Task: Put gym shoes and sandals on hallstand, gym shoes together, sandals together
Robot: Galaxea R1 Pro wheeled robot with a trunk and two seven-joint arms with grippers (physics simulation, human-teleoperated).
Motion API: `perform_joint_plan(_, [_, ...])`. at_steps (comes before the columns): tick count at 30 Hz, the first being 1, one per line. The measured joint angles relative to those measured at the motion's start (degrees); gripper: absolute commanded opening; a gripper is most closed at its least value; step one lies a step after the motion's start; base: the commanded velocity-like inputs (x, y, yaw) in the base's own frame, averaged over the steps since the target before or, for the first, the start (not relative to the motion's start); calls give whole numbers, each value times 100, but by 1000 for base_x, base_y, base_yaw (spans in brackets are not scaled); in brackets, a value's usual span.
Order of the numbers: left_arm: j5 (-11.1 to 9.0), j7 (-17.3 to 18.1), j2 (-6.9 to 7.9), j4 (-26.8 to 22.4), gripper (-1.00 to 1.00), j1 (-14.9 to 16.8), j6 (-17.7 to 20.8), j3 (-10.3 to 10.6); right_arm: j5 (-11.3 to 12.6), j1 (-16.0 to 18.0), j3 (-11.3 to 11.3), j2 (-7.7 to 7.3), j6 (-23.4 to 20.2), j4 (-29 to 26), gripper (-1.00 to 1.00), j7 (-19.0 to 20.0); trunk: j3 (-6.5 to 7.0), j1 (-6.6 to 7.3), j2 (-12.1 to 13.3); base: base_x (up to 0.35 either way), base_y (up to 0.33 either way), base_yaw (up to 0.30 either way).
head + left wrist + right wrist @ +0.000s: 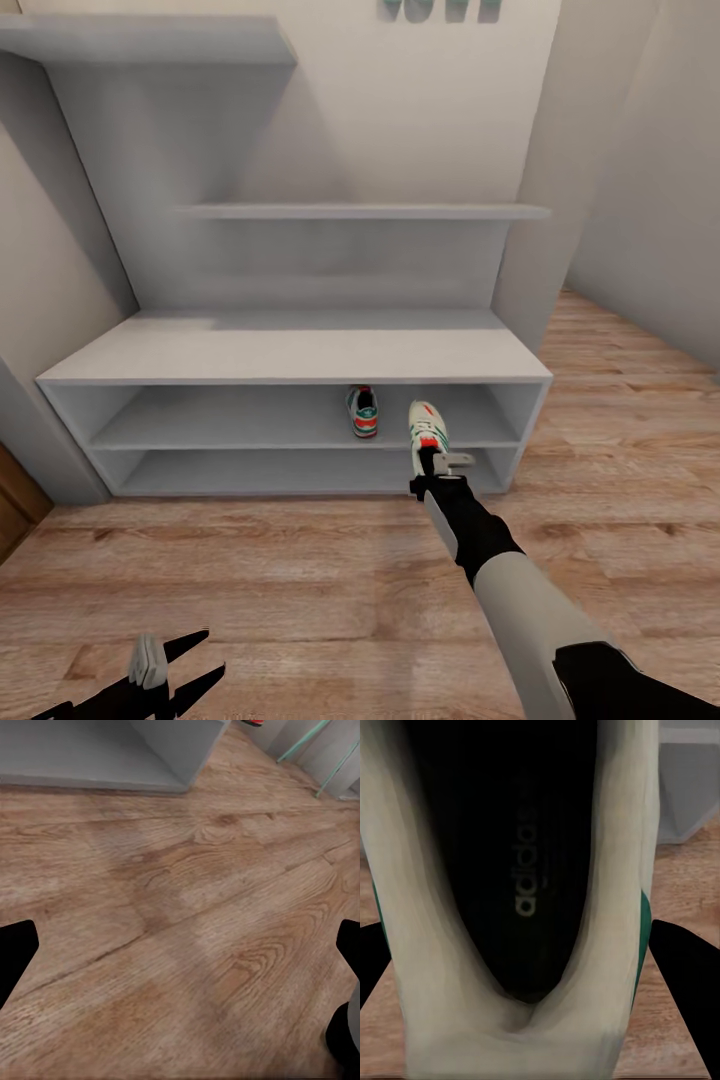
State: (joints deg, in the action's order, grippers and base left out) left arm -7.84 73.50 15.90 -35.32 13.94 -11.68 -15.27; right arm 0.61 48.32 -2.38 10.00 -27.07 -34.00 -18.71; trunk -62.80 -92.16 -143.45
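Right end effector (432, 468) is clamped on a gym shoe (428, 428), holding it by the heel end with the toe pointing away toward the hallstand (290, 352). In the right wrist view that held shoe (510, 900) sits right up against the camera, its dark inside with pale lettering facing the lens, cream sides running down either edge, a sliver of green stripe on each side, and the black fingers (690, 982) flanking it. From the head view, the shoe hangs at the front edge of the upper of the two low shelves, toward the right end of the unit, just under the bench top; whether its sole touches the shelf I cannot tell.

Just to its left and farther back on that same shelf sits the second gym shoe (363, 411), heel facing out, green stripes and red-orange patch showing. The two are near each other but apart.

Down at the near left, the left end effector (165, 670) hovers low over the corridor floor (300, 580), fingers spread wide with nothing between them. Its wrist view looks down on wood-grain planks (187, 945), dark fingertips (13, 952) at the edges and a light-grey corner of the hallstand (112, 754) at the far side.
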Motion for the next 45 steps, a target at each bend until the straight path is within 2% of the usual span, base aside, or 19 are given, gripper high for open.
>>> perform_joint_plan(8, [0, -9, -10, 2, 100, 1, 8, 2, 5, 1, 0, 0, 0, -1, -100, 0, -247, -21, -11, 0, 0, 56])
perform_joint_plan(12, [-2, -16, -29, 2, 100, 0, 4, -2, -6, 1, -2, 0, 0, -2, -100, -1, -278, -20, -11, 0, 0, 128])
perform_joint_plan(21, [-39, -18, -34, 2, 100, 0, 1, -14, -8, 0, -2, 0, 0, -2, -100, -8, -292, -20, -12, 12, 0, 102])
perform_joint_plan(45, [-44, -44, -44, 10, 100, 0, -10, -23, -7, 0, 15, 0, -7, -19, -100, -9, -292, -19, -12, 144, 0, 3])
